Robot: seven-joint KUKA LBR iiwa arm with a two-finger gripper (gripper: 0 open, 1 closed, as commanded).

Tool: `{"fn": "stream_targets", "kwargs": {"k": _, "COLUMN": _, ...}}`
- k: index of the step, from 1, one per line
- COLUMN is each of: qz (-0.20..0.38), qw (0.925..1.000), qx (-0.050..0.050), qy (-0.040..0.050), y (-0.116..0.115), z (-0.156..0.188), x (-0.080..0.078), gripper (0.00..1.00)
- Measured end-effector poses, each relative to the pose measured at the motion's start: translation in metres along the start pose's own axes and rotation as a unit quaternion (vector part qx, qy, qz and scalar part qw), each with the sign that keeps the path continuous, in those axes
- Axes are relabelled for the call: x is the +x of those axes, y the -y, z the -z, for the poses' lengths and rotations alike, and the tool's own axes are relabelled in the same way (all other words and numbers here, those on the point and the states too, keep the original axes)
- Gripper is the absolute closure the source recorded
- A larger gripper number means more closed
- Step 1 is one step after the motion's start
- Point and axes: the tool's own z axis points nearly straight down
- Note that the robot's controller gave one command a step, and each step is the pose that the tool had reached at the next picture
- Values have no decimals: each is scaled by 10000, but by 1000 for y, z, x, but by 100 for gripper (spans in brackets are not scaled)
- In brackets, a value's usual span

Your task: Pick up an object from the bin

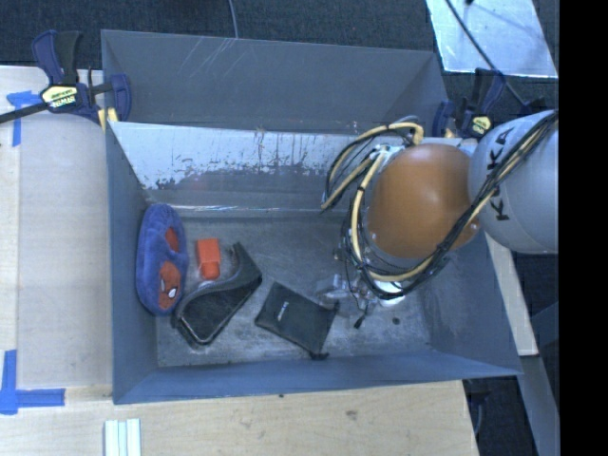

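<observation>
Blue oval cushion (152, 255): lies lengthwise at the left end of the bin (285, 93), close to the left wall, with two orange-red patches on its top.
Orange block (208, 258): small and squarish, just right of the cushion and just above the black case.
Black curved case (217, 304): long, with a pale grey rim, slanting from lower left to upper right. Its lower end is near the cushion's bottom tip.
</observation>
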Motion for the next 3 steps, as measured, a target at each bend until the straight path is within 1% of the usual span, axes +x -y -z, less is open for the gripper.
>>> {"fn": "stream_targets", "kwargs": {"k": 1, "qz": -239, "qw": 9997, "qx": 5, "qy": 2, "y": 11, "z": 0, "x": -23, "gripper": 100}}
{"fn": "stream_targets", "kwargs": {"k": 2, "qz": -249, "qw": 9997, "qx": 30, "qy": 1, "y": 74, "z": 8, "x": -14, "gripper": 100}}
{"fn": "stream_targets", "kwargs": {"k": 3, "qz": -254, "qw": 9997, "qx": 38, "qy": 12, "y": 52, "z": 139, "x": -20, "gripper": 100}}
